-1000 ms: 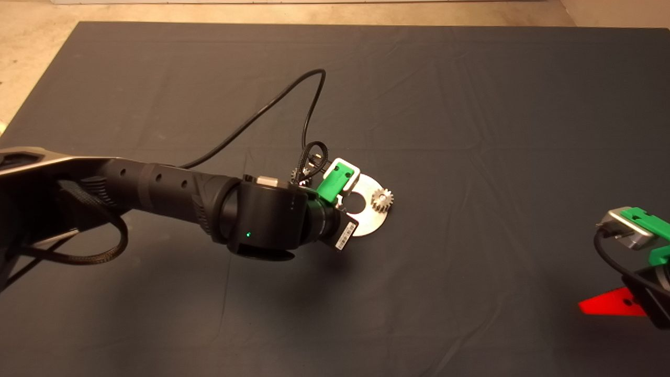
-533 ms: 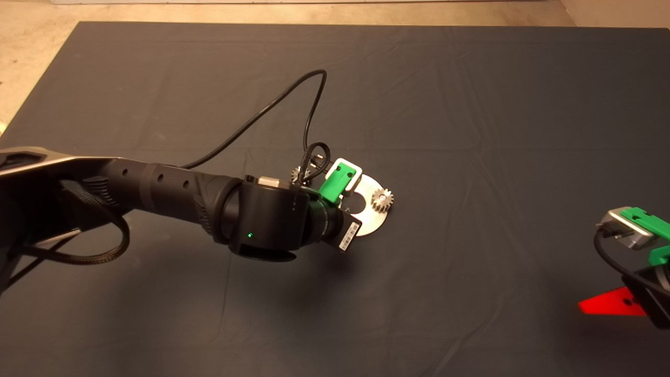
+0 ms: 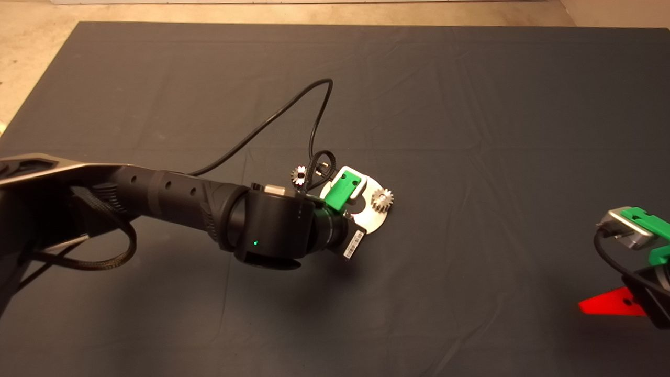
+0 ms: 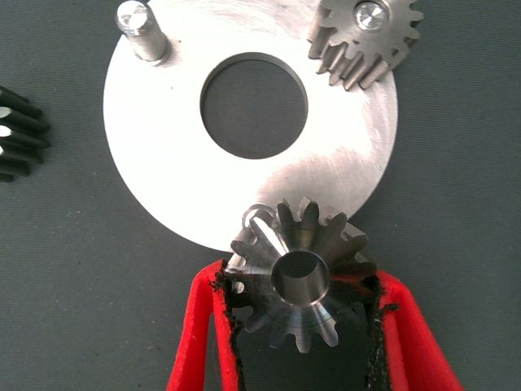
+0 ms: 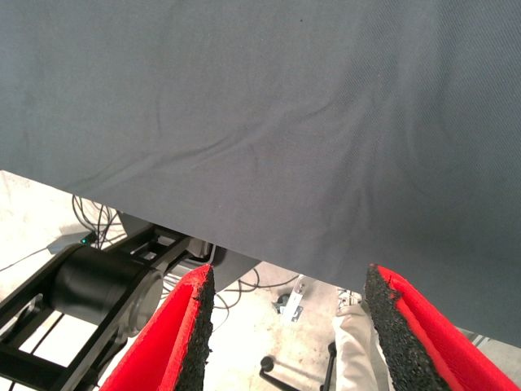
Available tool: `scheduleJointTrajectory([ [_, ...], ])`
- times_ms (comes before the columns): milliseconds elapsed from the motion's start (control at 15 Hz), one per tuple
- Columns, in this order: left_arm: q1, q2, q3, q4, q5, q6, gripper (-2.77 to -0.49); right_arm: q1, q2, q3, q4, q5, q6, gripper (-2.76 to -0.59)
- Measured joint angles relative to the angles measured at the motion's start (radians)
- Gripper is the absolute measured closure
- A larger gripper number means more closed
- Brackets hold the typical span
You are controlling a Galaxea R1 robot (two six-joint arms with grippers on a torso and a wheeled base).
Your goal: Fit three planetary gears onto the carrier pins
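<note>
Left wrist view, held gear point(image 4: 303, 281): dark-grey toothed metal with shiny tips and a round bore, pinched between the left gripper point(image 4: 303, 326) and its frayed black pads, low in the frame, overlapping the disc's near rim beside a pin point(image 4: 259, 213).
Carrier disc point(image 4: 163, 163): flat brushed silver, large centre hole.
Bare pin point(image 4: 140, 28): short silver post, upper left.
Mounted gear point(image 4: 366, 37): seated on its pin, upper right.
Loose gear point(image 3: 299, 175): on the dark cloth mat point(image 3: 471, 104), just left of the disc.
Right gripper point(image 5: 285, 326): parked at lower right of the head view, red fingers spread, holding nothing.
</note>
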Motion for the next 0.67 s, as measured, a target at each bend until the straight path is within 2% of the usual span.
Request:
scheduleJointTrajectory([
  [133,0.000,0.000,-0.012,0.002,0.000,0.000,-0.57,0.000,0.000,0.000,0.000,0.000,0.000,-1.34],
  [333,0.000,0.000,-0.017,0.003,-0.016,0.000,-0.57,0.000,0.000,0.000,0.000,0.000,0.000,-1.34],
  [667,0.000,0.000,-0.021,0.014,-0.017,0.000,-0.57,0.000,-0.003,0.000,0.000,0.001,0.000,-1.34],
])
